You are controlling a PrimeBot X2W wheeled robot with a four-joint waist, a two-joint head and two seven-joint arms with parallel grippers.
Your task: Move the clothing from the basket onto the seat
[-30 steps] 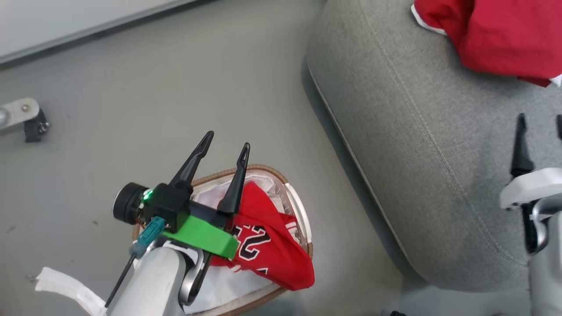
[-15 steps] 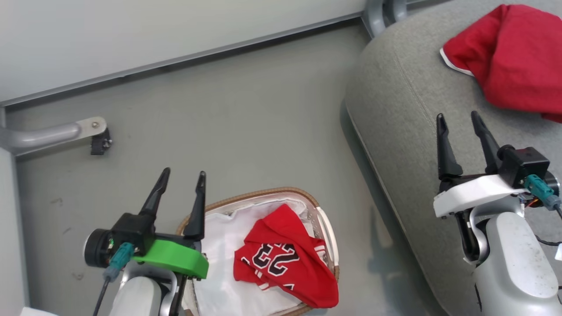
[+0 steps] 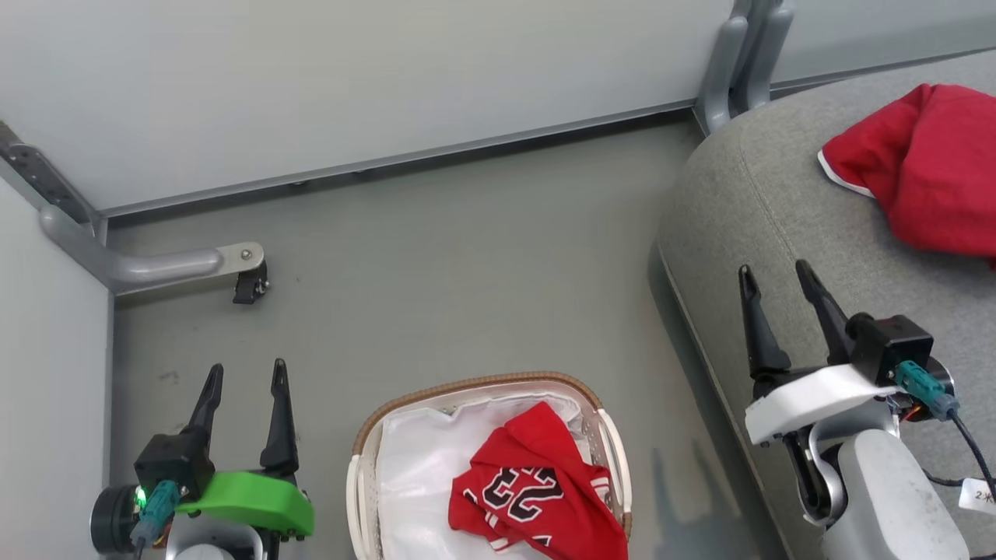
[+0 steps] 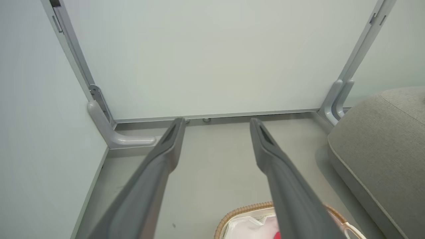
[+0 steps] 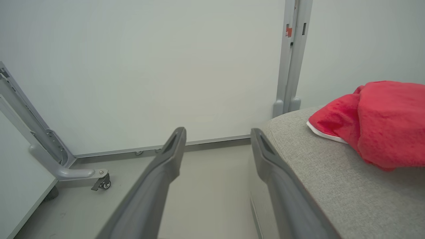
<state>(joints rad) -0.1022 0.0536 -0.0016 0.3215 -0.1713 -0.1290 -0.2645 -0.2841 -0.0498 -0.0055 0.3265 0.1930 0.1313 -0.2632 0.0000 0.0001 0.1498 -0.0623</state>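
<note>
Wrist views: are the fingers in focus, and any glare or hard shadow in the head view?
Left wrist view: the left hand blurs toward the bottom edge, the wall is crisp. Right wrist view: the right hand blurs likewise; the red garment is sharp. Head view: even light, no glare, only a faint shadow on the floor right of the basket.

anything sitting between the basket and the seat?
No. In the head view, the stretch between the basket and the seat is bare grey floor, with nothing lying on it.
</note>
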